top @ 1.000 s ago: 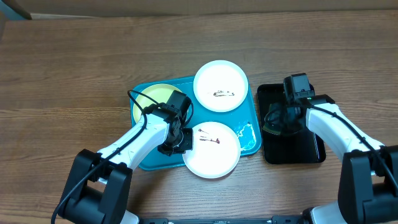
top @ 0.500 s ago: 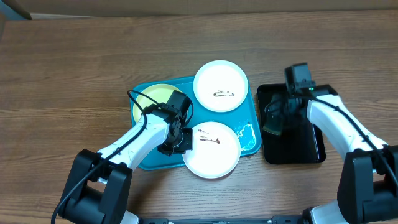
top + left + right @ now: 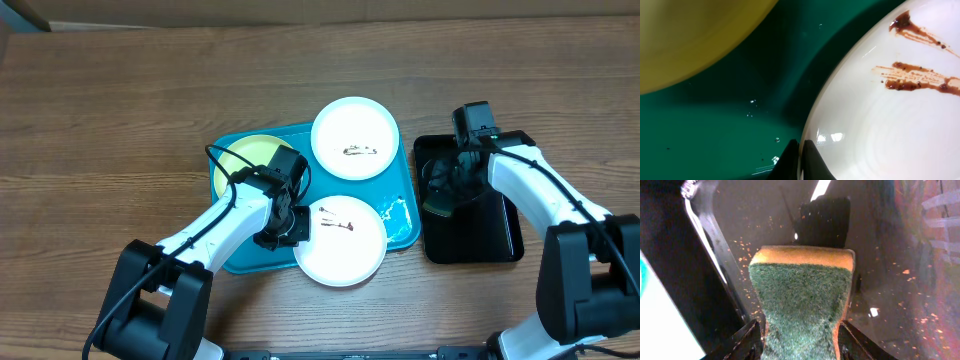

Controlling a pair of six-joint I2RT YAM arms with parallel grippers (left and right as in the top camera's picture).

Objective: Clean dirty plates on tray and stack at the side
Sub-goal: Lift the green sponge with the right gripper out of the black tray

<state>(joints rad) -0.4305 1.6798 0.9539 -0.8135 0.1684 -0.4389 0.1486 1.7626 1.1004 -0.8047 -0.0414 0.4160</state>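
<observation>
Three plates (image 3: 355, 125) sit on the blue tray (image 3: 400, 190), the left gripper (image 3: 800, 156) pinched on the rim of the white plate (image 3: 345, 250) at its near edge, while the right gripper (image 3: 800, 342) clamps a sponge (image 3: 802, 297) over the black tray (image 3: 490, 235).

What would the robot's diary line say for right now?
left gripper: pinching nearer white plate rim | right gripper: holding sponge over black tray | stack: none yet

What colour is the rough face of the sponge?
The sponge face is dark green, its body yellow; clearest in the right wrist view.
</observation>
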